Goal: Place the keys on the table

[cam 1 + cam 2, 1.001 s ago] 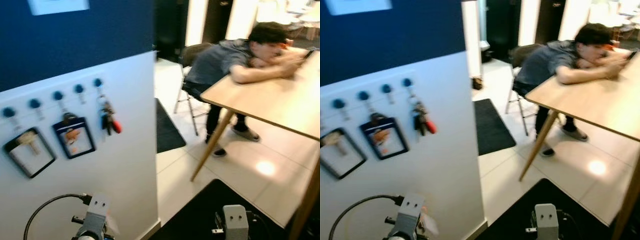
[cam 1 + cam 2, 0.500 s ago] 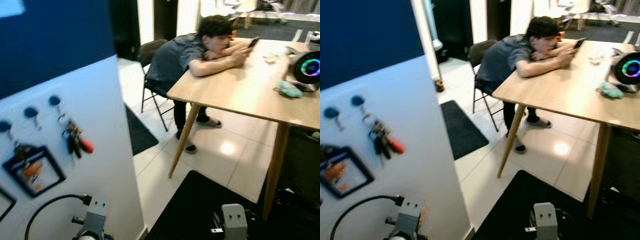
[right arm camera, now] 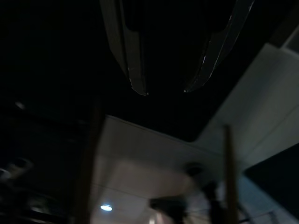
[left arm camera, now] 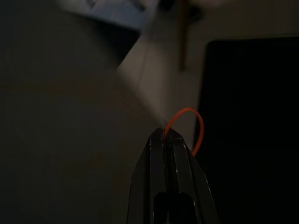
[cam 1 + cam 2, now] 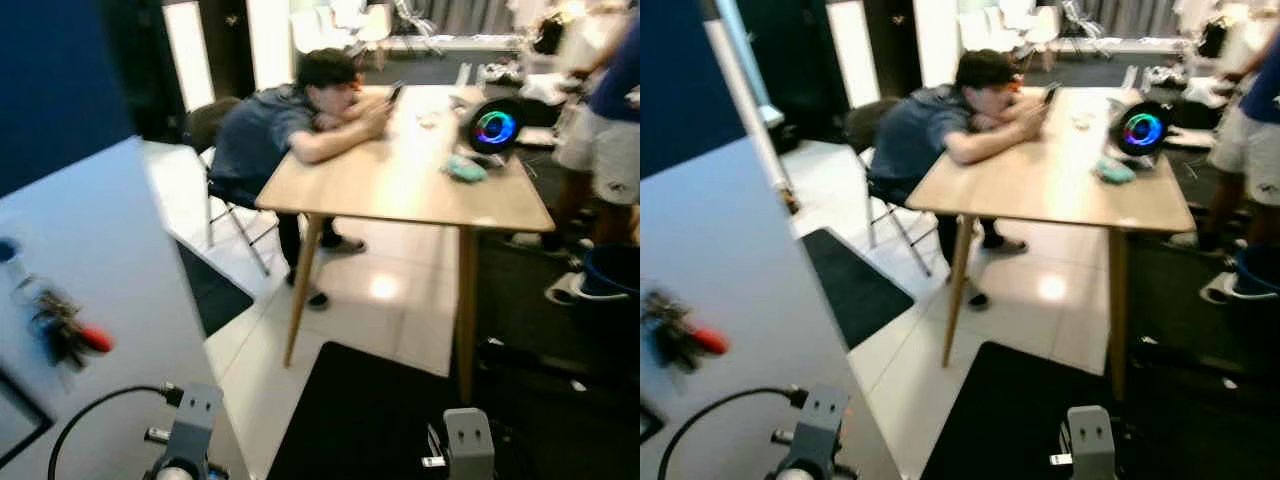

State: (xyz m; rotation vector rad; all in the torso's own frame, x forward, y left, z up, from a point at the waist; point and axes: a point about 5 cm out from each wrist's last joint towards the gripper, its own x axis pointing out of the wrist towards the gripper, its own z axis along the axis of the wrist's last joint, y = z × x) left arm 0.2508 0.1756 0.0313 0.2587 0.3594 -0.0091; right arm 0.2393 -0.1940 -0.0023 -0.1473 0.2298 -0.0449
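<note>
Keys on the wall hook, wooden surface well off to the right

Bunch of dark keys with a red fob [image 5: 68,330] hangs on the white wall panel [image 5: 120,260]; left gripper [image 4: 169,136] jaws pressed together on a thin orange loop [image 4: 192,126]; right gripper [image 3: 163,88] jaws apart, empty; light wooden surface [image 5: 400,180], where a seated person [image 5: 290,120] leans, risks a bump

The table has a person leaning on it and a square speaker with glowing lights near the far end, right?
Almost. The person does lean on the table, but the speaker with glowing lights is round, not square. The left eye view shows it near the far end.
</note>
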